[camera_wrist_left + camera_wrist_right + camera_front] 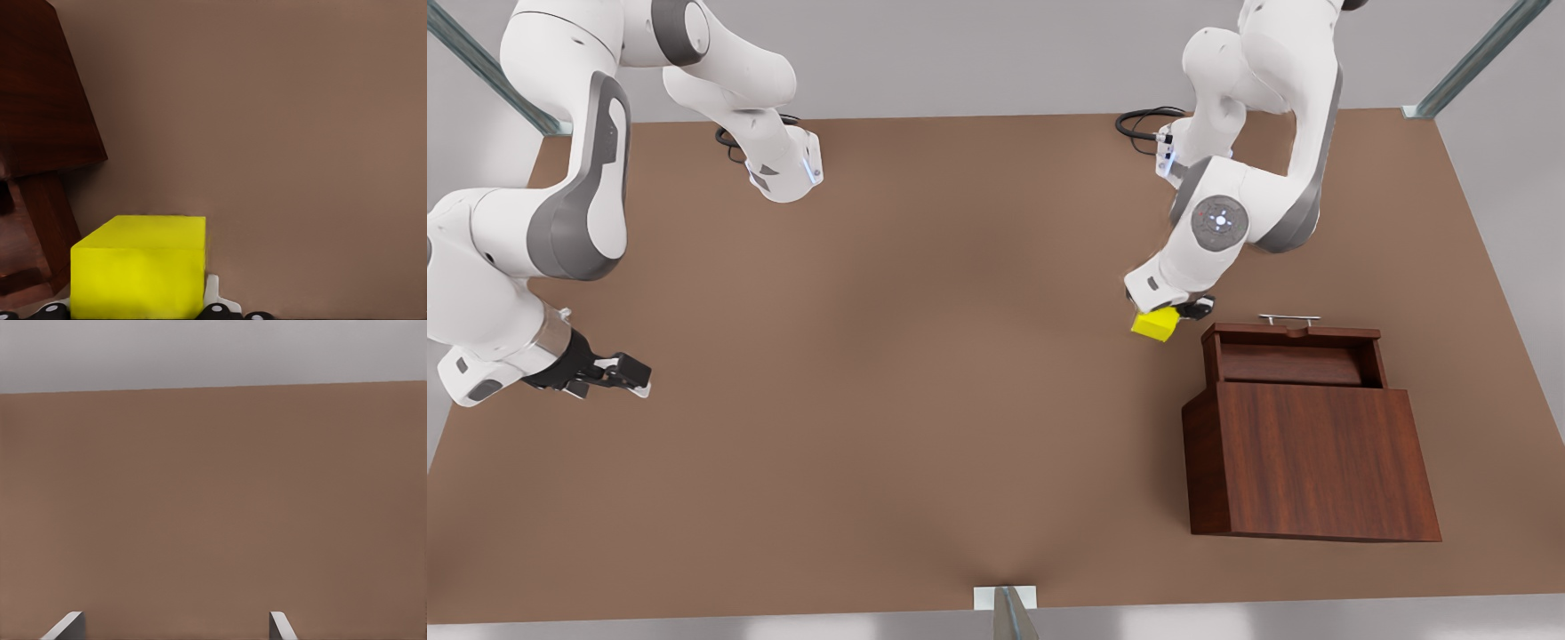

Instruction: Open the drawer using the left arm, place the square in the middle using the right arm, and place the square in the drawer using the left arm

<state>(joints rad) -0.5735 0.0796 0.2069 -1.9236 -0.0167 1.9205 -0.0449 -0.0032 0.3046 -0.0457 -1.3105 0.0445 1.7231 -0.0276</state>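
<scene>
Left wrist view puts the square [138, 267] close up, gripped in the left pincer [137, 308] beside the cabinet [40, 93]. Front view adds the drawer [1291, 352] pulled out, the square [1155, 324] just beside it above the bench [871, 356], and the right pincer [630, 372] waiting spread apart, well apart from the drawer.

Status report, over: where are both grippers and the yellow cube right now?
Left gripper shut on small yellow cube, beside the open dark wooden drawer. Right gripper open, waiting over bare brown tabletop. Nothing blocking the drawer.
</scene>
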